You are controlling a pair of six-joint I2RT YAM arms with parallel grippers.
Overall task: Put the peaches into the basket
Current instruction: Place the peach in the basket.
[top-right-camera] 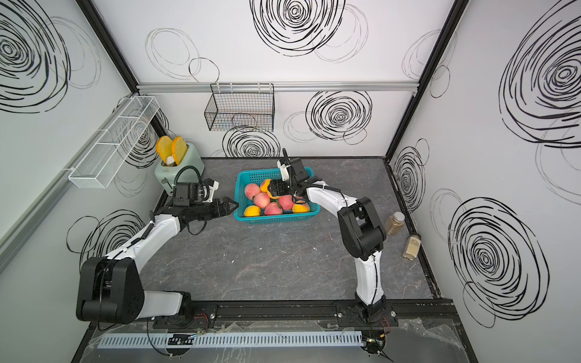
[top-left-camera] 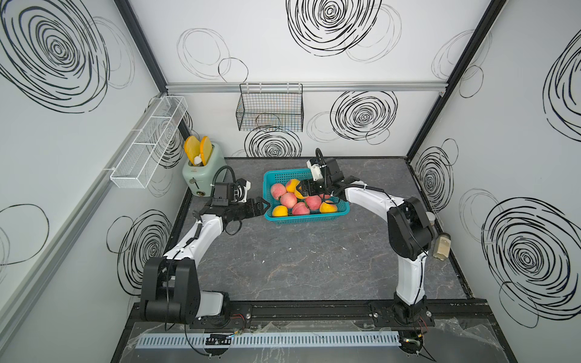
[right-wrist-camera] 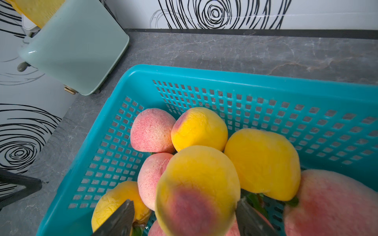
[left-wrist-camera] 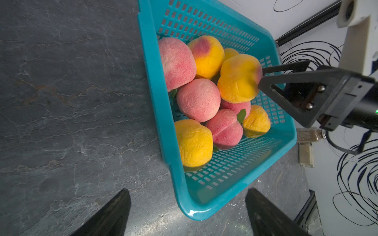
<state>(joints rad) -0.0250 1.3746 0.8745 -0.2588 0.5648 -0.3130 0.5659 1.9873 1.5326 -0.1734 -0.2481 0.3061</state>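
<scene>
Closest in, a slotted cable duct [top-left-camera: 267, 341] runs along the front rail, then there's a stretch of grey marble-look table [top-left-camera: 298, 261]. Over by the right wall sit a capped bottle [top-right-camera: 394, 223] and a second bottle [top-right-camera: 412, 246].

Further back, the left gripper [top-left-camera: 261, 207] hangs right at the left end of the basket [top-left-camera: 306, 217]. Its jaws are spread wide with nothing in them, and in its wrist view the basket's corner sits between the two fingers.

The teal basket stands mid-table with the peaches [top-left-camera: 288, 199] piled inside it, pink and yellow mixed.

The right gripper [top-left-camera: 301, 191] reaches in over the pile. Its jaws are wide, one on each side of a yellow peach [left-wrist-camera: 239, 78] that sits on top of the others. One finger meets the fruit, but its wrist view shows a gap at the other finger, so it doesn't look clamped.

Behind all that there's a mint toaster [top-left-camera: 201, 179] with yellow bread slices [top-left-camera: 196, 149] poking out. A white mesh rack [top-left-camera: 147, 144] hangs on the left wall and a black wire basket [top-left-camera: 270, 111] on the back wall.
</scene>
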